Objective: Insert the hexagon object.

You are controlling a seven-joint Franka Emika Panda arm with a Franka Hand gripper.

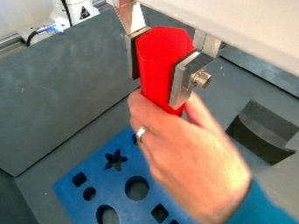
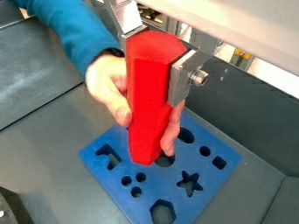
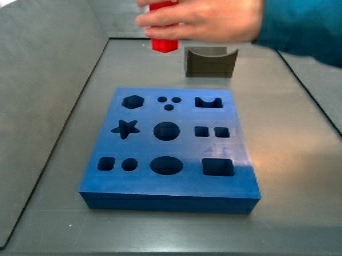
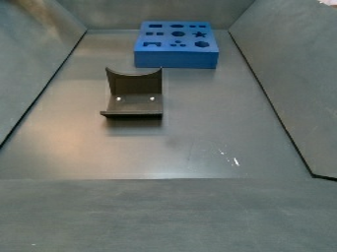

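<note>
**Red rod clamped upright above the blue block, a hand on it**

The gripper (image 2: 158,66) pinches the hexagon object (image 2: 149,96) between its silver finger plates near the rod's upper end, in the centre of both wrist views. The rod's long axis runs straight down from the jaws toward the blue block (image 2: 163,171), its lower end hanging above the shaped holes, apart from the block's face. A person's hand (image 1: 187,153) wraps around the rod's lower part. In a side view the rod's tip (image 3: 163,40) shows at the upper edge, beyond the block's far side, near the fixture (image 3: 211,60). The hexagonal hole (image 3: 131,100) sits at the block's upper-left corner there, so the coming move probably needs sideways alignment before descending.
</note>
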